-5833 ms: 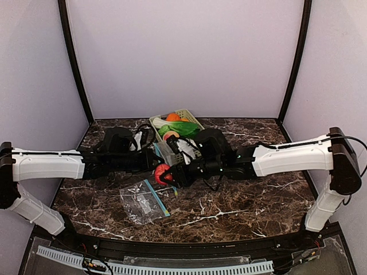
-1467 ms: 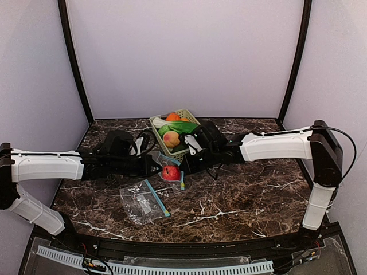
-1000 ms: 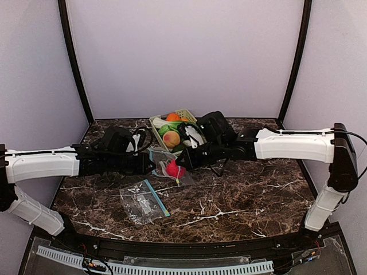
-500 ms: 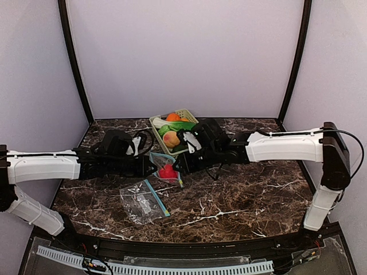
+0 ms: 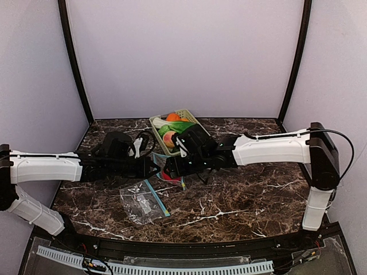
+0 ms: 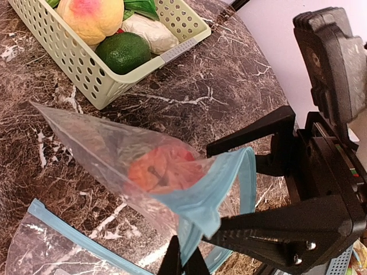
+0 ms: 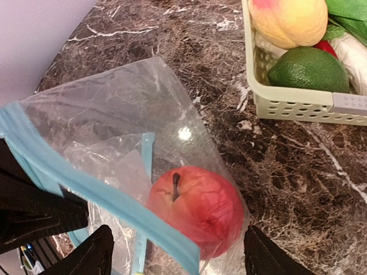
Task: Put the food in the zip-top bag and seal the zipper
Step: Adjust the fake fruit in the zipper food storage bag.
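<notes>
Bags: two; held bag (image 7: pixel 114 114), spare bag (image 5: pixel 140 203) lying flat.
Red apple (image 7: pixel 198 206): one, inside held bag.
Left gripper (image 6: pixel 183 260): pinching held bag's zipper.
Right gripper (image 7: pixel 178 229): released, jaws wide above red apple.

Walled lab booth (image 5: pixel 183 57) with marble table (image 5: pixel 252 200)

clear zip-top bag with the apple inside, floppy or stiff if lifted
Probably floppy: the clear plastic zip-top bag creases and sags from the pinch at its blue zipper strip. The round red apple likely weighs it down and may roll inside.
</notes>
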Motion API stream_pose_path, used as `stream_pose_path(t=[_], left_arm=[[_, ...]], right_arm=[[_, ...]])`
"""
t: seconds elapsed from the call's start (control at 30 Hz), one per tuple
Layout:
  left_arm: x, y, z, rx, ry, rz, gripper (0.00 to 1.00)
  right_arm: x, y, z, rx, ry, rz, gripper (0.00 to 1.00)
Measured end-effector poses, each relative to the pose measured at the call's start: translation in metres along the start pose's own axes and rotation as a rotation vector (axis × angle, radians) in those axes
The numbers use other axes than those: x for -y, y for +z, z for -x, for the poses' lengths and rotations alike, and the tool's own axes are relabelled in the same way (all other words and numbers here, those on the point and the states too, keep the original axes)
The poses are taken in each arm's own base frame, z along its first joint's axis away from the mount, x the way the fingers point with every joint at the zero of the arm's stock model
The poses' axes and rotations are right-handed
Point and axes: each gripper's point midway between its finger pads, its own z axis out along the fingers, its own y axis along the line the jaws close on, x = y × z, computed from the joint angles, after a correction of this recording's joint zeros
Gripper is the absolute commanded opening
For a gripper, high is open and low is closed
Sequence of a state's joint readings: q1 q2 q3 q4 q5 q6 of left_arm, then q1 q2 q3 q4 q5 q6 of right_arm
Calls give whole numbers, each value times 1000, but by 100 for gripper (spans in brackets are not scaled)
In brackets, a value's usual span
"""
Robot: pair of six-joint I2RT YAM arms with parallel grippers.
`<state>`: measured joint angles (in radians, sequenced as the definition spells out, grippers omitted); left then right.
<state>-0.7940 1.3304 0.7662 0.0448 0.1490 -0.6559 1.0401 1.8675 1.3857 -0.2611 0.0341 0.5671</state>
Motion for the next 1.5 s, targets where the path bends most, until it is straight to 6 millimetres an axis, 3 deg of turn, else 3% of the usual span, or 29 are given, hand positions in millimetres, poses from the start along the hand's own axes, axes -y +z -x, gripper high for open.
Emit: stream_pose_path(t=[0.37,0.53,1.2,1.37,1.5], left_arm=[[2,1,-1,8,0,-26,1],[3,0,0,15,2,-32,1],[-4,-13,13,86,4,29,1],[-6,-13,11,79,3,39,1],[-3,-11,11,63,11,25,1]], right_arm=[[23,26,28,65,31,-200,85],[38,40,16,24,16,-276,85],[66,31,-5,-48,-11,-412,88],[64,29,-8,-65,-12,-403,90],[52,22,-11,-89,-28,-326,95]])
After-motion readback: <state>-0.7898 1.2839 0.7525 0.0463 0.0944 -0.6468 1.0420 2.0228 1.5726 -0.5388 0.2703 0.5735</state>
